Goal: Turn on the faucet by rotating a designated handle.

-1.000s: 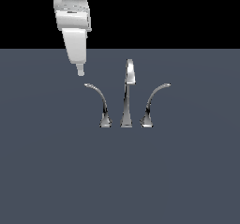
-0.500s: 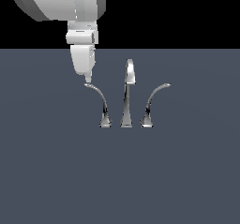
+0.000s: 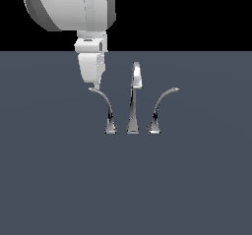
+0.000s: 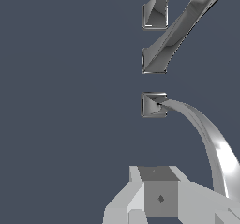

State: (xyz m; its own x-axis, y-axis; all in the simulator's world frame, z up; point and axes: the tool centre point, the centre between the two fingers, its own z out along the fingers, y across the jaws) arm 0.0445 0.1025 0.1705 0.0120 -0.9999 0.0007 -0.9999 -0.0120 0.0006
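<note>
Above the slim chrome handle (image 3: 105,108) (curved, glossy) hangs the white tool (image 3: 94,85), its opening impossible to judge.

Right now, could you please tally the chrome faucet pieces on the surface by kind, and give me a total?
Curved levers: 2, namely the handle arching toward the exterior view's left and its mirror-image lever arching right.
Straight central spout: 1.
Total: 3 chrome pieces, standing in a row on the grey surface.
</note>
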